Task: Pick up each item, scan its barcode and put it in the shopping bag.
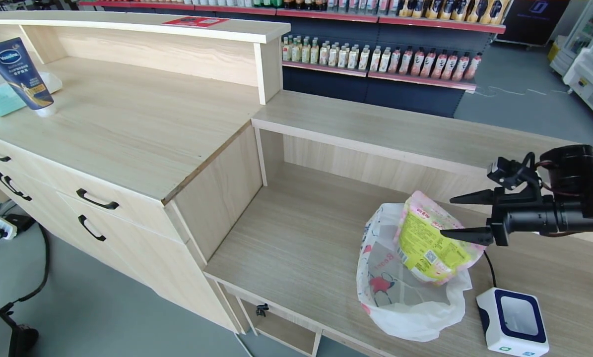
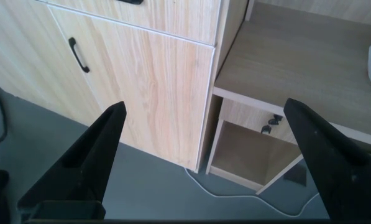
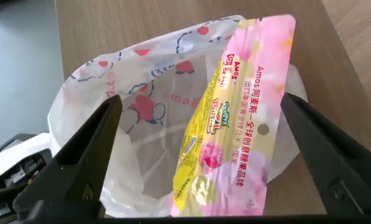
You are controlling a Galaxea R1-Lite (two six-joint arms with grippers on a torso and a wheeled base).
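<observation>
Leaning in bag (image 1: 406,317), pouch (image 1: 428,240) (partly behind fingers (image 1: 467,234))

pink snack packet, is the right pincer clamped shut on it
No, the right pincer stands wide open, and the packet rests loose in the shopping bag.

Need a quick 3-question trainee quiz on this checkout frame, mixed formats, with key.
1. True or false: the right gripper is shut on the snack pouch.
2. The snack pouch rests: A) in the shopping bag's mouth B) on the scanner C) on the floor.
3. What stands upright on the upper counter?
Key: 1 false, it is open. 2 A. 3 the blue tube.
</observation>
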